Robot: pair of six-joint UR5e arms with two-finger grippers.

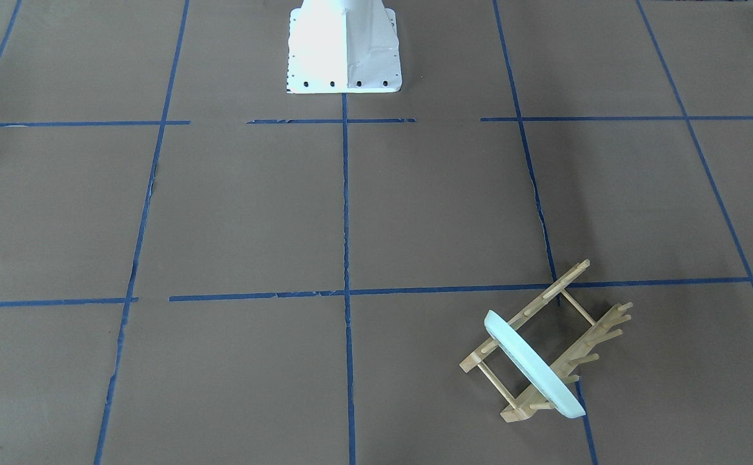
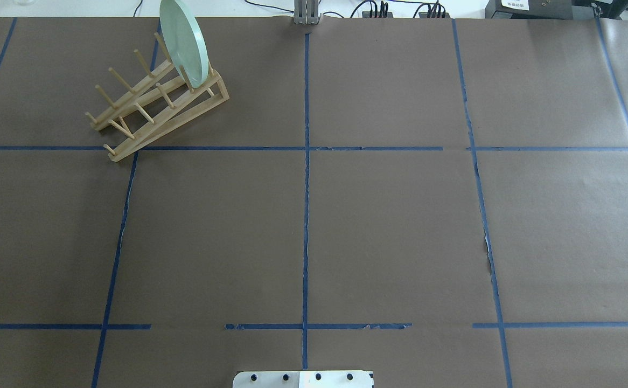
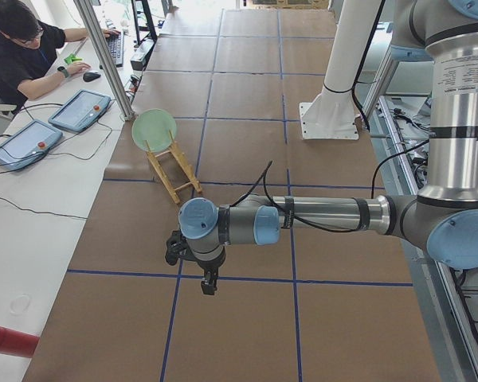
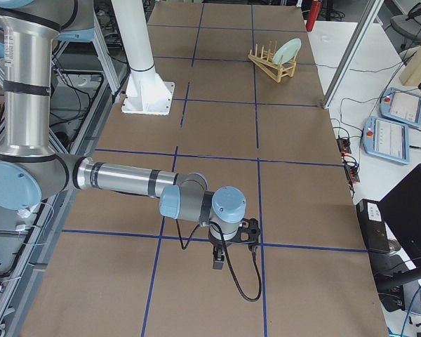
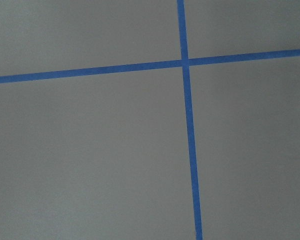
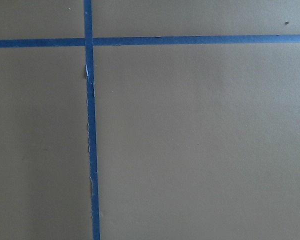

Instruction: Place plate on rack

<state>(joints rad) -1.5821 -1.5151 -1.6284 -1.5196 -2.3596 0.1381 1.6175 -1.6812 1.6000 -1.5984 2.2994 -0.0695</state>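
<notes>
The pale mint-green plate [image 1: 535, 365] stands upright on edge between the pegs at one end of the light-wood rack [image 1: 599, 334]. Both sit at the table's far left from above, plate [image 2: 185, 43] in rack [image 2: 174, 123]. They also show in the side views: plate [image 3: 154, 130], rack [image 3: 175, 171], plate [image 4: 289, 50], rack [image 4: 270, 64]. My left gripper [image 3: 209, 282] and right gripper [image 4: 219, 261] hang over bare table far from the rack. They show only in the side views, so I cannot tell whether they are open or shut. Both wrist views show only brown paper and blue tape.
The white robot base [image 1: 344, 48] stands at the table's near middle edge [image 2: 303, 379]. An operator [image 3: 16, 48] sits at a side desk with teach pendants [image 3: 80, 110]. A red cylinder [image 3: 4, 341] lies on the desk.
</notes>
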